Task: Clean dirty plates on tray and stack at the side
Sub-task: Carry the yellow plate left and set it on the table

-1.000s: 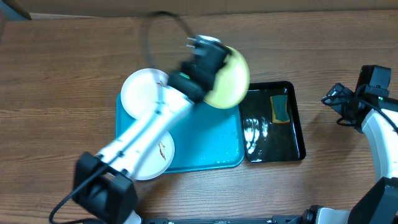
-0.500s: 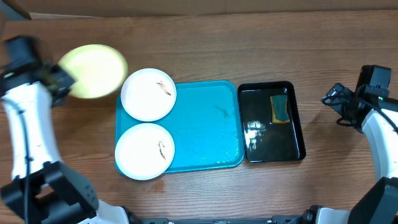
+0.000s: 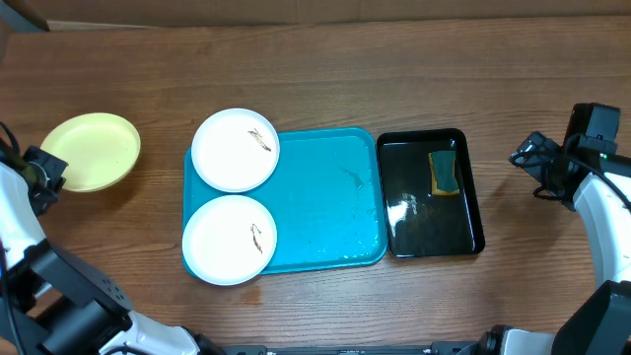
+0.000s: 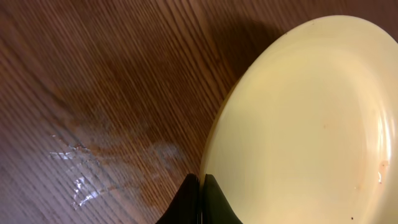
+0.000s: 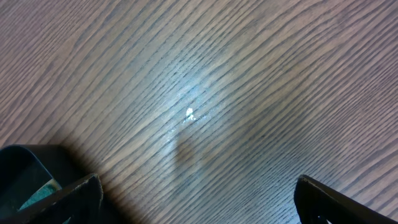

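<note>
Two white plates (image 3: 235,149) on one tray (image 3: 335,197); one yellow plate (image 3: 91,151) aside

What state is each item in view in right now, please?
Turquoise rectangular plastic tray: holds two plates.
Far white round plate: smeared, overhanging tray corner.
Near white round plate: smeared, on tray.
Pale yellow-green round plate: left of tray, rim gripped by left tool.
Green sponge: lying in narrow black tray.
Right tool: open, empty.

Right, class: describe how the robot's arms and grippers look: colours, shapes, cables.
Both arms are smooth white links joined by black joint housings: the left arm and the right arm, which has black cabling near its wrist. The left gripper and right gripper have black fingers.
</note>
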You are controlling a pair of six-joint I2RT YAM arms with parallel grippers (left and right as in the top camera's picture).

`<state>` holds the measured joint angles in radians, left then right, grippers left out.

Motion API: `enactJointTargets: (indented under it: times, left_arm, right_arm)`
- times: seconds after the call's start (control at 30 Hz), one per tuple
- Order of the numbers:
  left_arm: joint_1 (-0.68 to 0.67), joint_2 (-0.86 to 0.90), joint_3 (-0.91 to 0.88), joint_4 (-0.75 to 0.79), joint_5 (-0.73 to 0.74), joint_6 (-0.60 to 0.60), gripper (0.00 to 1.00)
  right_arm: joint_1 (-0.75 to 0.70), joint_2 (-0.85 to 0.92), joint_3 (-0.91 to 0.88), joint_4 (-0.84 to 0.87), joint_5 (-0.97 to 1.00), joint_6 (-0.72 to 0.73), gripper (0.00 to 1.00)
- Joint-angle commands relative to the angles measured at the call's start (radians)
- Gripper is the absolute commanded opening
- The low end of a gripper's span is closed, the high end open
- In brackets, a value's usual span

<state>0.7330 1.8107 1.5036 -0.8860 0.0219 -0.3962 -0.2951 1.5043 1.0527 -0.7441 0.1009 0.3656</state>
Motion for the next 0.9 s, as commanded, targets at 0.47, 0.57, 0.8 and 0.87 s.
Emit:
enactJointTargets:
  times: [0.47, 0.57, 0.8, 0.87]
  left_arm:
    - [-0.088, 0.154, -0.009, 0.05, 0.019, 0.073, 0.06]
    - [-0.127, 0.16, -0.009, 0.056, -0.034, 0.077, 0.06]
    - [-0.173, 0.164, -0.01, 0.05, -0.182, 0.051, 0.05]
    - [-0.174, 0.164, -0.01, 0.049, -0.179, 0.051, 0.13]
  right_arm:
    - [-0.005, -0.022, -0.005, 0.014, -0.002, 0.002, 1.0]
    - [-0.005, -0.022, -0.005, 0.014, -0.002, 0.002, 1.0]
    - [-0.005, -0.022, -0.005, 0.015, -0.002, 0.002, 1.0]
    - [-0.005, -0.022, -0.005, 0.017, -0.002, 0.002, 1.0]
